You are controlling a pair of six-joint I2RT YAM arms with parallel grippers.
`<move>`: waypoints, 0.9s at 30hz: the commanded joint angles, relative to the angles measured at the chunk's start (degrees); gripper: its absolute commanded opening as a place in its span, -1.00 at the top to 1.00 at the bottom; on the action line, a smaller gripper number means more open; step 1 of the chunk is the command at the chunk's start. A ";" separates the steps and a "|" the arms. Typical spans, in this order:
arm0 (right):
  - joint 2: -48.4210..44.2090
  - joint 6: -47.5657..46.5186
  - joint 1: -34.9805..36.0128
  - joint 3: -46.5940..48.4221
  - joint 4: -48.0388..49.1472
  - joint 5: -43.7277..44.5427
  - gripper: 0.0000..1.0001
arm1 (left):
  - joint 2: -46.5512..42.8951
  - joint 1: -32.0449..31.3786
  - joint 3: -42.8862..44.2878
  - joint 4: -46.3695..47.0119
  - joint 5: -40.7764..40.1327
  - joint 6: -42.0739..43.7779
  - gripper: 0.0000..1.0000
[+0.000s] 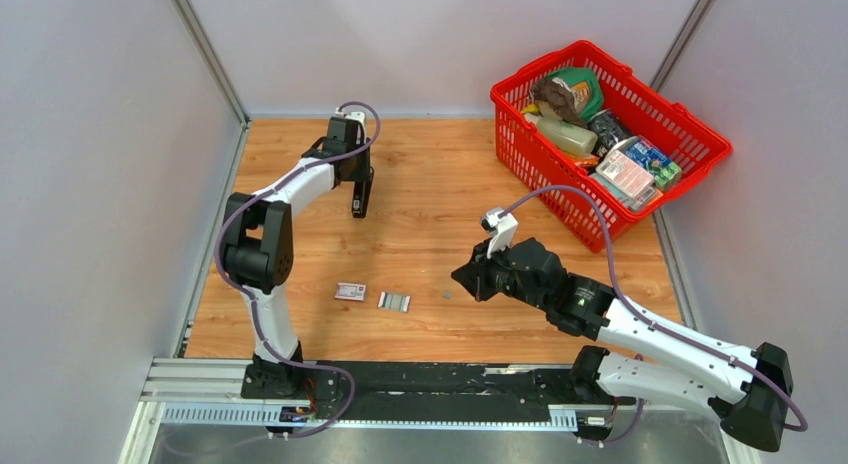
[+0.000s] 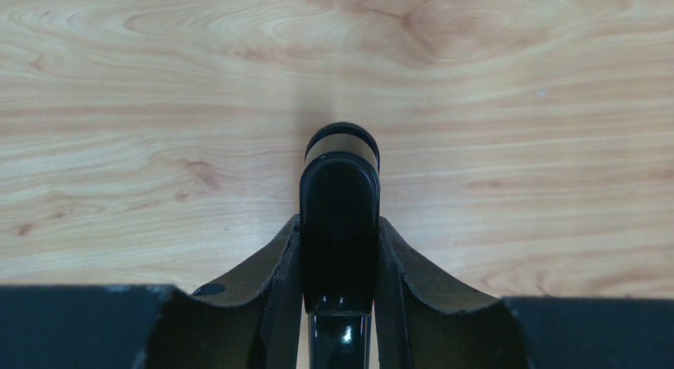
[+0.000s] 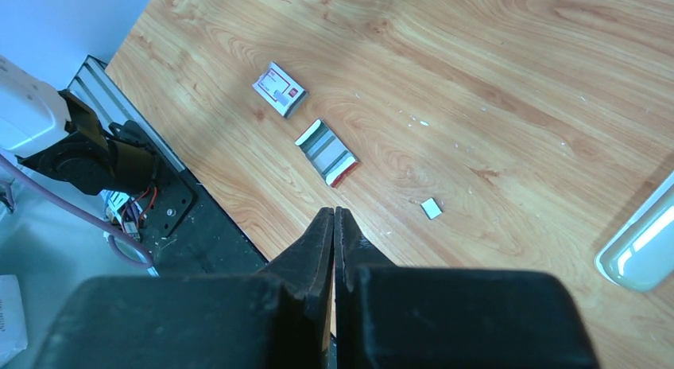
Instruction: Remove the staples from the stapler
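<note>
Top external view, contents by count.

- One stapler (image 1: 361, 200), black, at the far left of the table, clamped lengthwise between the fingers of the left gripper (image 2: 339, 230); the left wrist view shows its rounded end pointing down at the wood.
- One right gripper (image 3: 335, 218), fingers pressed together, nothing between them, hovering over the near middle.
- One small silvery piece of staples (image 3: 431, 208), lying loose.
- One white-and-red box (image 3: 280, 88); print too small to read.
- One open tray (image 3: 326, 152), grey with a red end, just beside the box.
- One red basket (image 1: 512, 124), far right, holding several packets.

Surface: wood-grain table (image 1: 430, 184). Room: pale grey walls (image 1: 100, 184).
</note>
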 commanded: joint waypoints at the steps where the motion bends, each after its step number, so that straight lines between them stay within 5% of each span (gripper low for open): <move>1: 0.08 0.33 0.27 -0.44 3.61 -0.96 0.93 | 2.30 1.25 4.15 4.54 -3.98 -0.61 1.00; 6: 0.52 0.42 0.18 -1.06 4.22 -0.96 0.88 | 5.55 1.78 5.30 3.49 -5.47 -0.09 0.95; 11: 0.96 0.59 0.18 -0.70 4.31 -1.13 0.72 | 7.48 1.86 5.83 1.91 -6.00 0.62 0.29; 16: 0.79 1.12 0.18 -0.27 3.61 -1.04 0.49 | 7.31 1.86 4.60 2.34 -4.86 1.23 -0.02; 22: 0.87 0.68 0.18 2.45 0.89 -0.78 0.20 | 4.16 1.86 4.16 2.00 -3.37 2.37 -0.67; 27: -0.53 -1.51 0.18 5.44 -3.24 4.22 -0.11 | -3.56 1.95 3.63 -0.38 -0.39 1.32 -0.67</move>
